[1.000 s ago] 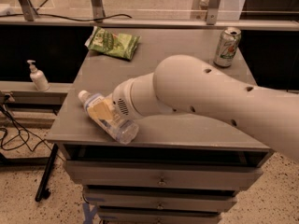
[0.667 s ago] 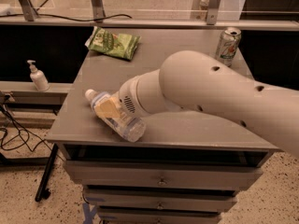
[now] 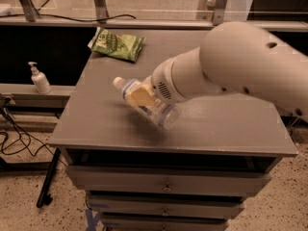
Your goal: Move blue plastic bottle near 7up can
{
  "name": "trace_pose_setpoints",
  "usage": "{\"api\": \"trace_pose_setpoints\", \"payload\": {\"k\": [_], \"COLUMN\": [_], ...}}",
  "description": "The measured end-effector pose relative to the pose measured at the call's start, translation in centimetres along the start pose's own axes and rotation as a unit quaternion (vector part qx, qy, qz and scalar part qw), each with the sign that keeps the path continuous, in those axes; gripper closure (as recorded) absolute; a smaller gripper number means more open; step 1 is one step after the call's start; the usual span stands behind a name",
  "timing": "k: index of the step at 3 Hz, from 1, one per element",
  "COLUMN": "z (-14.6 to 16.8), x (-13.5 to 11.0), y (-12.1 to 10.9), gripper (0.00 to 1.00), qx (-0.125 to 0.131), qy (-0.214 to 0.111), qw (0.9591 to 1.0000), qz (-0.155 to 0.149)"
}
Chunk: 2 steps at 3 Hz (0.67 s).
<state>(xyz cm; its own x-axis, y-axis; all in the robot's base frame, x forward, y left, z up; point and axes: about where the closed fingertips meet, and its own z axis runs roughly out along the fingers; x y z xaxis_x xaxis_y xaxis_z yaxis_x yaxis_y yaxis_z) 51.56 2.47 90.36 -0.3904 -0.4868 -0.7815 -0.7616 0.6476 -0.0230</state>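
One big white arm (image 3: 240,61) comes in from 3 o'clock and covers the right-hand back part of the grey table (image 3: 96,124). Its gripper (image 3: 142,100) sits near the table's middle, clenched across the blue plastic bottle (image 3: 162,114). A yellowish finger (image 3: 137,96) presses on the bottle's upper body. The bottle is tilted, with its white cap (image 3: 118,82) pointing to 10 o'clock and its base to 4 o'clock. At 11 o'clock from it, well apart, a green snack bag (image 3: 117,44) lies near the back left corner. A small white pump dispenser (image 3: 39,79) stands off the table on a lower ledge at 9 o'clock. Bare tabletop runs from the bottle toward 6, 7 and 9 o'clock, out to the front and left edges. Drawers (image 3: 166,184) sit under the front edge, and cables (image 3: 14,138) trail on the floor at 8 o'clock.
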Motion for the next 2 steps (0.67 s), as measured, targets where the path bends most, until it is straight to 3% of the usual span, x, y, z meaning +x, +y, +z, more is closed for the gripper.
{"api": "trace_pose_setpoints", "payload": {"k": [1, 2], "z": [-3.18, -3.61], "x": [1.34, 1.30], "y": [-3.67, -3.79], "gripper": [1.00, 1.00], "qx": [0.016, 0.017], "qy": [-0.001, -0.002], "qw": [0.9997, 0.9977], "qz": [-0.021, -0.066]}}
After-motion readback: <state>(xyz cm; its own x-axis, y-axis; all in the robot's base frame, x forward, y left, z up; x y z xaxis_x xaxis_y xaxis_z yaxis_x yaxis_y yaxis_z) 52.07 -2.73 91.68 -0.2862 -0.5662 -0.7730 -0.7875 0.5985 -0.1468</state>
